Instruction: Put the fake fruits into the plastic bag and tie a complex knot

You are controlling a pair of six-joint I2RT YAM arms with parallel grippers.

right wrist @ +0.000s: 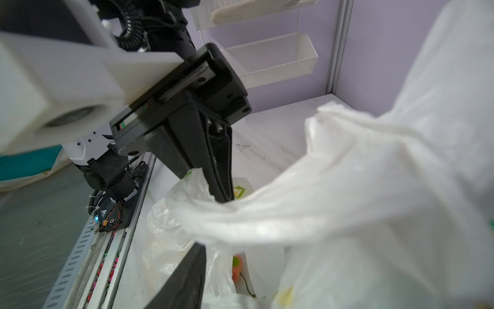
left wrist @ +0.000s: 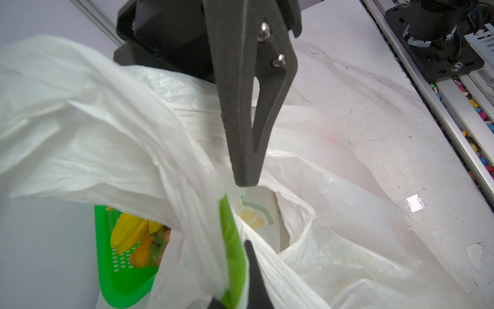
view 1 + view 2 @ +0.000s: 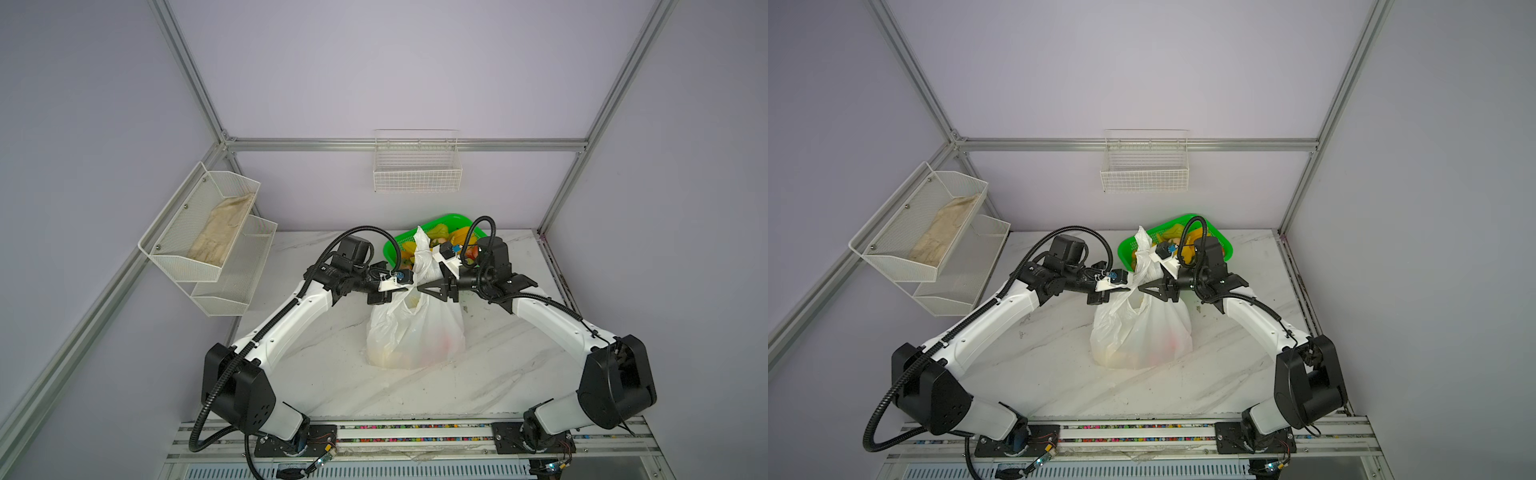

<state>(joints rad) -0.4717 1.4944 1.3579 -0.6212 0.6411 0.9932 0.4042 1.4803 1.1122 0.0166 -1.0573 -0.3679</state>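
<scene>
Marbled surface (image 3: 332,382), lilac walls (image 3: 415,62). One plastic bag (image 3: 415,332), one green basket (image 3: 390,249). Left end effector (image 1: 219,196) pinching the bag's handle; right end effector (image 3: 420,288) parted.

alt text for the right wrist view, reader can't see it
The left gripper, shut, pinches a twisted white strand of the plastic bag, which fills much of the frame. A pinkish fake fruit shows inside the bag; a marble table and mesh wall shelves lie behind.

The plastic bag (image 3: 415,332) is thin, crinkly, semi-translucent film; the green basket (image 2: 125,281) — glossy perforated plastic; the tabletop (image 3: 478,386) smooth, marble-patterned, faintly shiny; the wall shelf (image 3: 183,216) — white metal mesh.
</scene>
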